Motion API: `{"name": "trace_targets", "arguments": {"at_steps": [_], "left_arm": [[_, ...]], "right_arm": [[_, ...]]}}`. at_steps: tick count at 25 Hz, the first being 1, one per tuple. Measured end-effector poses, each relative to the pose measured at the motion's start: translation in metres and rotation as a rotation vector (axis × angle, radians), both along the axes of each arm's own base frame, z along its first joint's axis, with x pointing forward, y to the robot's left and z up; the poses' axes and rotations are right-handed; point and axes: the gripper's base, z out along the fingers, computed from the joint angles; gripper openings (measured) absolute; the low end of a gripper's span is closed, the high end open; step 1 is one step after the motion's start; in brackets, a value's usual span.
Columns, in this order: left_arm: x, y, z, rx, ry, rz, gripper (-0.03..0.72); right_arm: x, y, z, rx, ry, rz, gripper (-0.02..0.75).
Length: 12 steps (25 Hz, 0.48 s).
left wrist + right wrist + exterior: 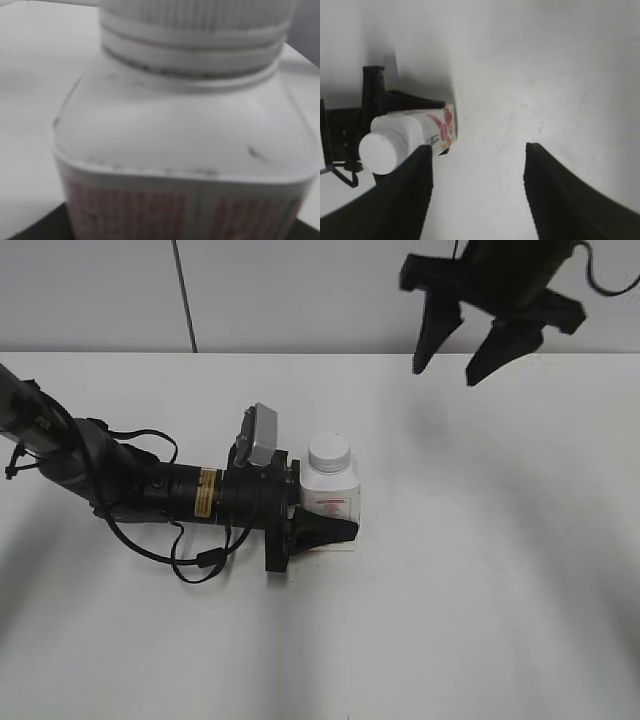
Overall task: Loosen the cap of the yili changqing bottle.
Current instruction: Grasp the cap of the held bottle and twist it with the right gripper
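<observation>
Above the table [500,590], right gripper [470,365] hangs, fingers [436,335] spread.

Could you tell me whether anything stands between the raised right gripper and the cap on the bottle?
Nothing visible does. The right gripper hangs open above and to the right of the cap, with only bare table beneath. The left gripper grips the bottle lower down, at its body, leaving the cap exposed from above.

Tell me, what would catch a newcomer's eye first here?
Probably the small white bottle standing mid-table, its round cap on, clamped low down by the left gripper reaching in from the left. Next, the right gripper hanging open high above the table, up and to the right of the bottle.
</observation>
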Motion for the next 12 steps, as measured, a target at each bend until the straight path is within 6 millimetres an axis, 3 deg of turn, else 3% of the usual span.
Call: {"name": "trace_targets", "arguments": {"at_steps": [5,12], "left_arm": [[0.0,0.0,0.0,0.0,0.0,0.0,0.399],[0.0,0.0,0.0,0.0,0.0,-0.001,0.399]], "right_arm": [[-0.006,0.038,-0.023,0.001,0.067,0.056,0.461],[-0.01,0.069,-0.029,0.012,0.08,0.087,0.461]]}}
